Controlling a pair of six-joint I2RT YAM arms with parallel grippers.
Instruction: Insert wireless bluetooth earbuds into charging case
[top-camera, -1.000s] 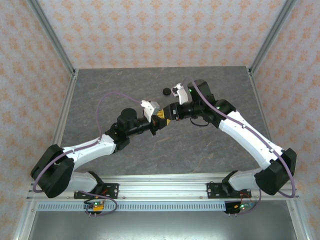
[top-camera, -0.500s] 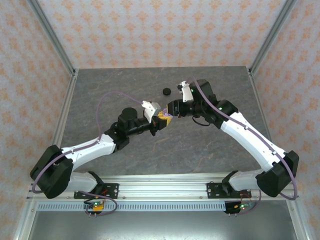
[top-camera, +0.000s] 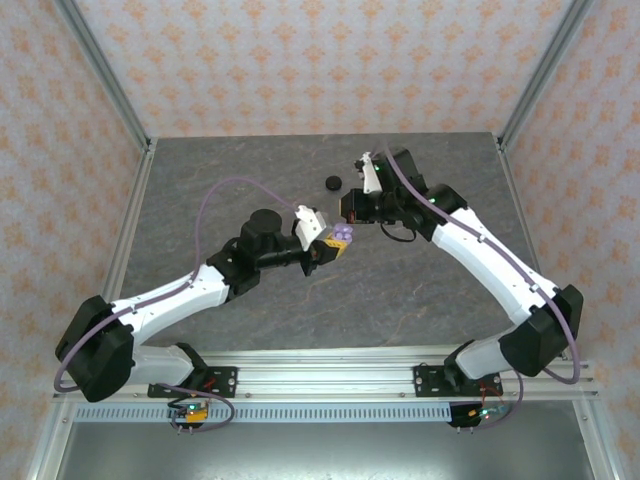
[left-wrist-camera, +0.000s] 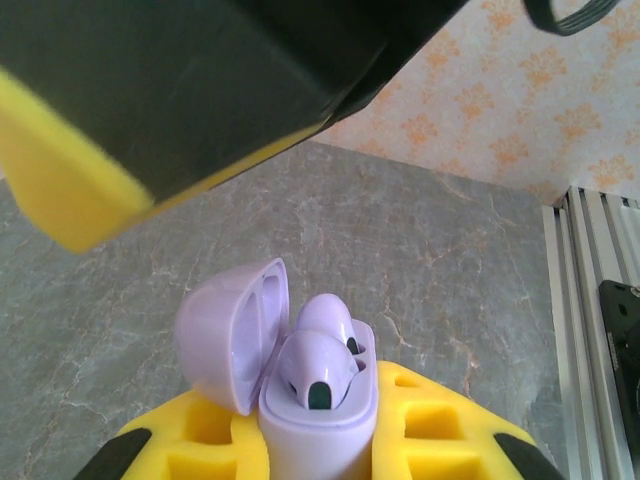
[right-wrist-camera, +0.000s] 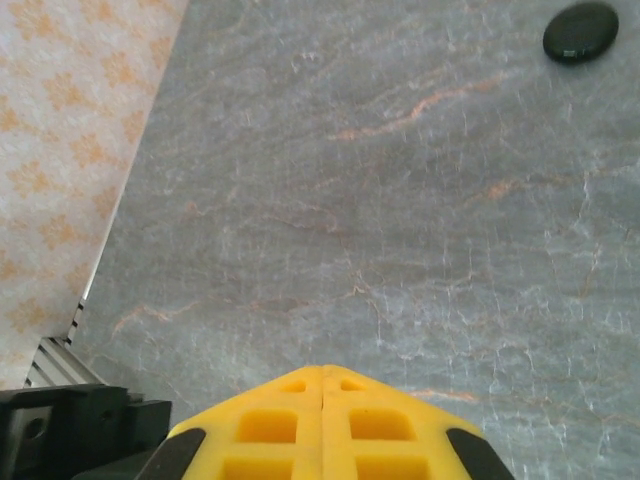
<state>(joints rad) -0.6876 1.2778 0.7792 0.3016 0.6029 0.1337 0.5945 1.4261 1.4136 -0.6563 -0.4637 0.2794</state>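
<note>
Lilac case gripped upright in left claw, lid open to one side, two lilac earbuds seated, heads pointing up, right claw clenched empty.

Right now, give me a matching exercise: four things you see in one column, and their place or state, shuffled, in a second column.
1. lilac case
2. lilac earbuds
3. black case
4. right gripper

A. shut on nothing
B. lying on the table
C. seated in the open case
D. lid open, clamped by the left gripper

Pairs: 1-D, 2-C, 3-B, 4-A
</note>
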